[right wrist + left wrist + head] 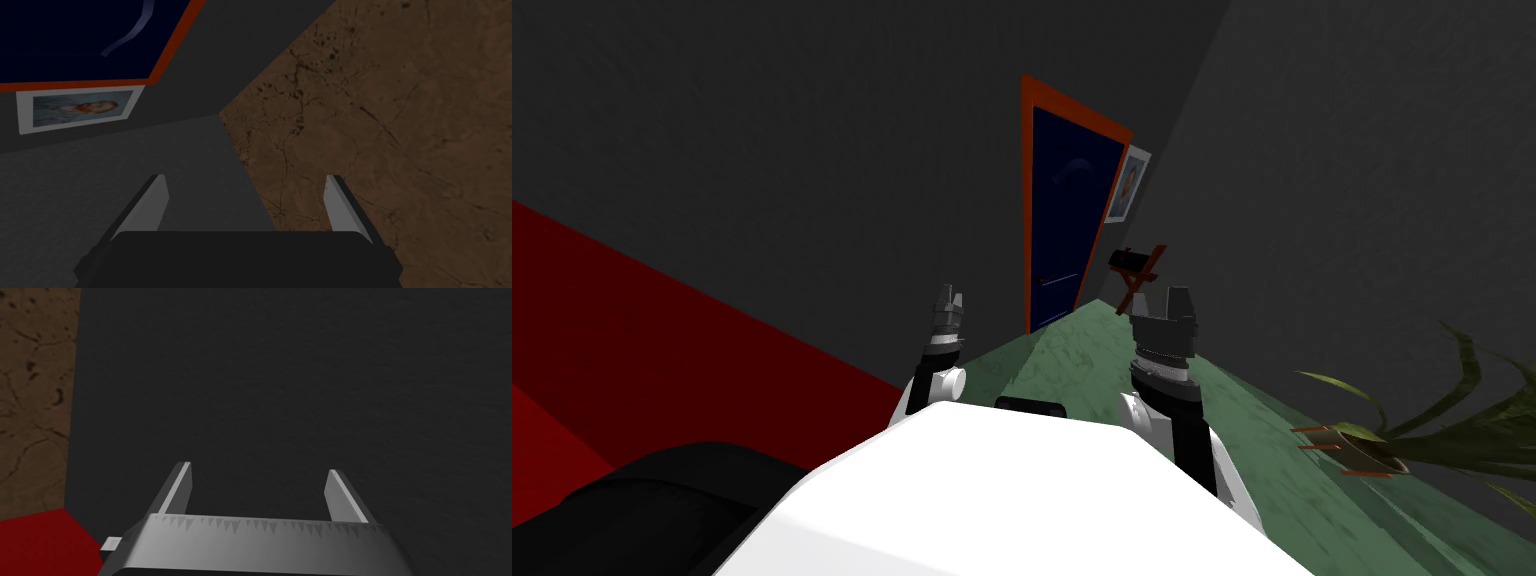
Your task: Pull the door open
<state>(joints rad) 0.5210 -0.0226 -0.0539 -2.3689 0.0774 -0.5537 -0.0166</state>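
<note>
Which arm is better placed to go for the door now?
Probably right: both tools are open and far from the door, but the right tool points toward its orange frame, while the left tool faces a dark wall.

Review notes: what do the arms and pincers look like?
Black forearms with white joint caps and ribbed grey wrists. Left pincer: thin light grey blades on a grey block edged with tiny triangular marks. Right pincer: same blades, dark block.
</note>
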